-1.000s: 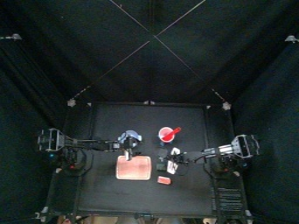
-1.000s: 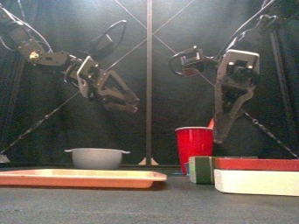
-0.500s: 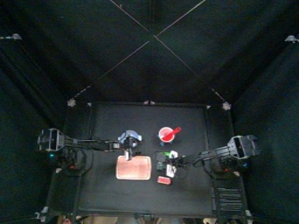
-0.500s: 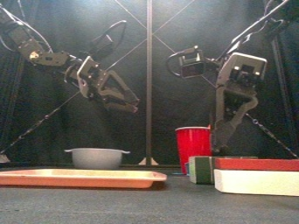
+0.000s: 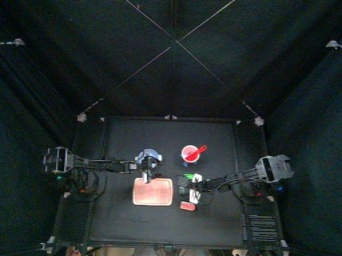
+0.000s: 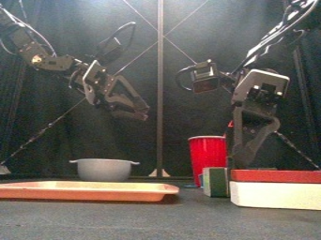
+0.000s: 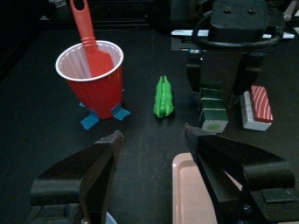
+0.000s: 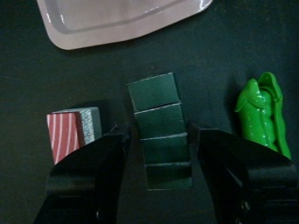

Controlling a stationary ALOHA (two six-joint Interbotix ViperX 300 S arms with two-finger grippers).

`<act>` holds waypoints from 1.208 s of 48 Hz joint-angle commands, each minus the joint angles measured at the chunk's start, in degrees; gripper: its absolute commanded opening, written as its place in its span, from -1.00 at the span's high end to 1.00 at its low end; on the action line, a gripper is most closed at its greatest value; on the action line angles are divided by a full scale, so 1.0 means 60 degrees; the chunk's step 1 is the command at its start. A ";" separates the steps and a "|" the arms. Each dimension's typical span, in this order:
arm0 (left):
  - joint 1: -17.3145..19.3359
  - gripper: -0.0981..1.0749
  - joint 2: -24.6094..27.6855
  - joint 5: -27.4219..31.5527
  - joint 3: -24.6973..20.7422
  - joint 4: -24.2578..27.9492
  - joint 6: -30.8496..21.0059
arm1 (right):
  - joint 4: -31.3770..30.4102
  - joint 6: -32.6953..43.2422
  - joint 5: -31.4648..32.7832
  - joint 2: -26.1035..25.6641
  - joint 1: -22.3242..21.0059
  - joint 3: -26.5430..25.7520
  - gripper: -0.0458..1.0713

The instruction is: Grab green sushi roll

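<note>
Plainly, the right gripper (image 8: pixel 160 133) is held wide open above the green sushi roll (image 8: pixel 158 122), which lies right of the pink board (image 8: pixel 117 22), close between the green pea pod (image 8: pixel 263 114) and the red-topped piece (image 8: pixel 73 131). With so little room either side, a neighbour could be struck or caught by a jaw, or the roll skewed if the descent is off-centre.

The sushi roll (image 8: pixel 158 131) lay just right of the board (image 8: pixel 117 22), between the pea pod (image 8: pixel 263 109) and a striped piece (image 8: pixel 73 127), with the bowl (image 6: pixel 103 169) and cup (image 6: pixel 207 152) farther back.
</note>
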 commanded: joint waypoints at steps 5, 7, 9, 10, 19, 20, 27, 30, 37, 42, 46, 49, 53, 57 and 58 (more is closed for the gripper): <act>0.0029 -0.75 -0.0117 -0.0044 -0.0103 -0.0015 0.0000 | -0.0029 -0.0029 -0.0059 -0.0029 -0.0059 -0.0059 -0.64; 0.0029 -0.75 -0.0117 -0.0029 -0.0103 -0.0015 0.0000 | -0.0044 -0.0029 -0.0059 -0.0015 -0.0059 -0.0059 -0.63; 0.0029 -0.75 -0.0117 -0.0029 -0.0103 -0.0015 0.0000 | -0.0073 -0.0029 -0.0059 -0.0015 -0.0059 -0.0059 -0.62; 0.0029 -0.75 -0.0117 -0.0029 -0.0103 -0.0015 0.0000 | -0.0117 -0.0029 -0.0059 -0.0015 -0.0059 -0.0044 -0.61; 0.0029 -0.75 -0.0103 -0.0044 -0.0103 -0.0015 0.0000 | -0.0322 0.0044 -0.0059 -0.0015 -0.0073 -0.0015 -0.47; 0.0044 -0.75 -0.0103 -0.0029 -0.0103 -0.0015 0.0000 | -0.0308 0.0059 -0.0059 0.0000 -0.0073 -0.0015 -0.44; 0.0029 -0.75 -0.0103 -0.0029 -0.0103 -0.0015 0.0000 | -0.0308 0.0073 -0.0044 -0.0015 -0.0059 -0.0044 -0.34; 0.0029 -0.75 -0.0117 -0.0029 -0.0103 -0.0015 0.0000 | -0.0322 0.0059 -0.0029 -0.0103 -0.0073 -0.0088 -0.34; 0.0029 -0.75 -0.0117 -0.0029 -0.0103 -0.0015 0.0000 | -0.0337 0.0059 0.0015 -0.0571 -0.0073 -0.0117 -0.34; 0.0029 -0.75 -0.0103 -0.0029 -0.0103 -0.0015 0.0000 | -0.0337 0.0073 0.0044 -0.0938 -0.0073 -0.0088 -0.34; 0.0044 -0.75 -0.0117 -0.0029 -0.0103 -0.0015 0.0000 | -0.0337 0.0073 0.0044 -0.1084 -0.0073 -0.0059 -0.34; 0.0029 -0.75 -0.0103 -0.0029 -0.0103 -0.0015 0.0000 | -0.0322 0.0059 0.0044 -0.1128 -0.0073 -0.0029 -0.34; 0.0015 -0.75 -0.0117 -0.0029 -0.0103 -0.0015 0.0000 | -0.0396 0.0059 0.0044 -0.1143 -0.0073 0.0000 -0.34; 0.0015 -0.75 -0.0117 -0.0029 -0.0103 -0.0015 0.0000 | -0.0483 0.0073 0.0029 -0.1143 -0.0073 0.0044 -0.34; 0.0000 -0.75 -0.0132 -0.0029 -0.0117 -0.0015 0.0000 | -0.0513 0.0073 0.0044 -0.1143 -0.0073 0.0044 -0.34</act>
